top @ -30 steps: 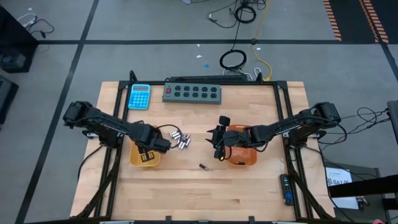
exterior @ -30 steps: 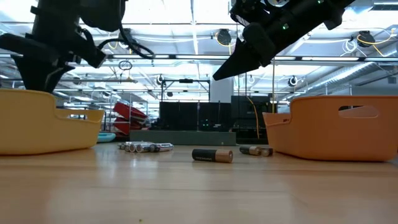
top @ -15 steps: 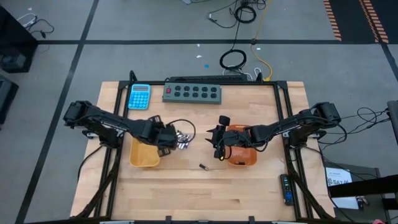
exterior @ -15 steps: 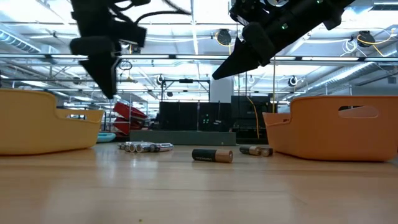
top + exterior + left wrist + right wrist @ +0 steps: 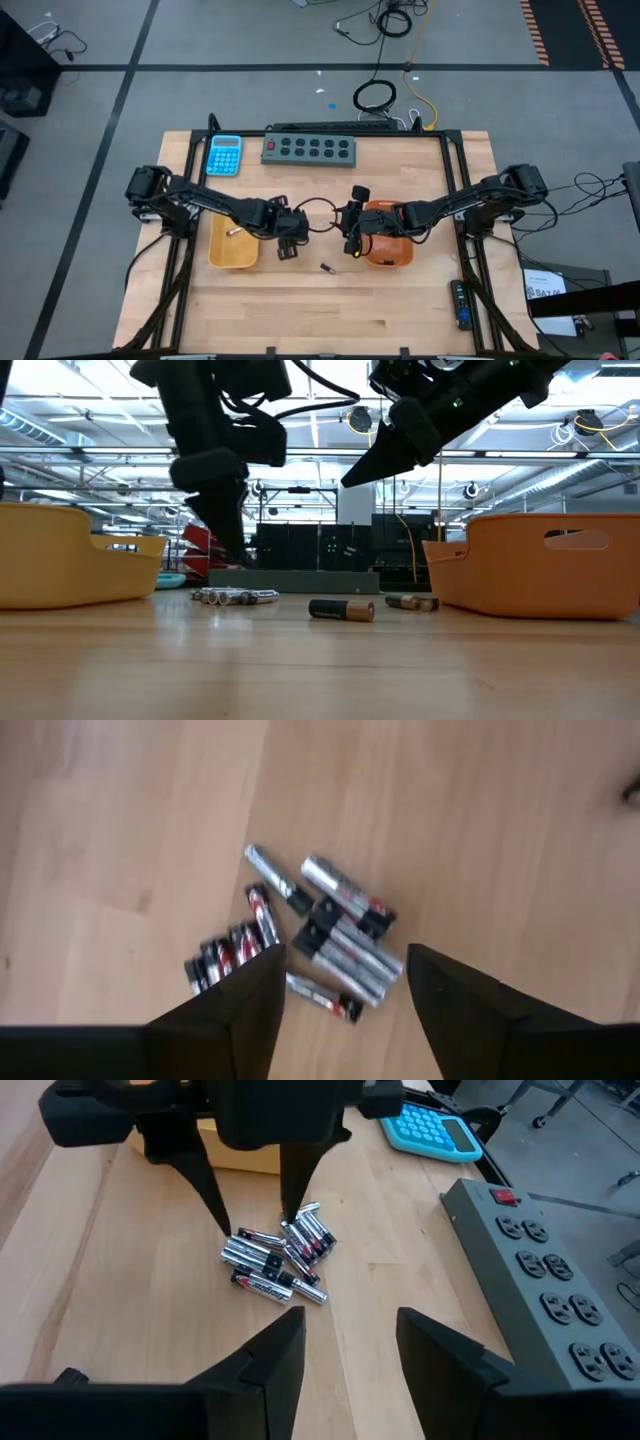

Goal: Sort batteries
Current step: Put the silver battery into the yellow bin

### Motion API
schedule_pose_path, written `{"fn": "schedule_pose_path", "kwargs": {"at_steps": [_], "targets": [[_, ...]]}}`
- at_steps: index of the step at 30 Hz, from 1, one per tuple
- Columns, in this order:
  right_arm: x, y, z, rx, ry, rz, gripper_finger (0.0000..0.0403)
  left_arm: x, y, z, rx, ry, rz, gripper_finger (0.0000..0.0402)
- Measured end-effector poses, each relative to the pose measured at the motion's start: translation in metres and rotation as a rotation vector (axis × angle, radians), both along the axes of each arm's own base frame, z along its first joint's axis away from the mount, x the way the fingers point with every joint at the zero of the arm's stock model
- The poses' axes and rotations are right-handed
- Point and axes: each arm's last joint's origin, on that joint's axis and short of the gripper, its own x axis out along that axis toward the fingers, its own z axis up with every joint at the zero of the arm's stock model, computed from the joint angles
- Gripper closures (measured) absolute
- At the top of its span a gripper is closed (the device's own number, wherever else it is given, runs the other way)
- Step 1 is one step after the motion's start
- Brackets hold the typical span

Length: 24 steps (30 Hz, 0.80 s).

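Note:
A pile of small silvery and dark batteries lies on the wooden table between the two trays; it also shows in the right wrist view and the low view. My left gripper hangs open just above the pile, fingers pointing down; in the high view it hides the pile. My right gripper is open and empty, in the air at the orange tray's left edge. One dark battery lies alone nearer the near edge. One battery lies in the yellow tray.
The orange tray stands right of centre. Two batteries lie close by its side. A grey power strip and a blue calculator lie along the far edge. Bare wood lies along the near edge.
My left gripper has gone from over the yellow tray toward the table's right edge and down, and now hangs over the battery pile. A battery shows in the yellow tray where the gripper stood before.

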Motion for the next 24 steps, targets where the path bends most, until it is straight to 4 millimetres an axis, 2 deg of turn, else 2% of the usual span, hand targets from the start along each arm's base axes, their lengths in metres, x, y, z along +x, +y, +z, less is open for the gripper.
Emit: {"fn": "schedule_pose_path", "kwargs": {"at_steps": [8,16,24], "targets": [[0.0,-0.003,-0.001,-0.012,0.013,-0.011,0.0252,0.01,0.011,0.0,-0.009,-0.076,0.038,0.0194],[-0.002,-0.006,-0.004,-0.052,0.052,-0.044,0.0252,-0.013,0.029,-0.006,0.003,0.197,0.033,0.0194],[-0.002,-0.006,-0.003,-0.049,0.045,-0.042,0.0252,-0.021,0.046,-0.007,0.005,0.285,0.063,0.0194]]}}
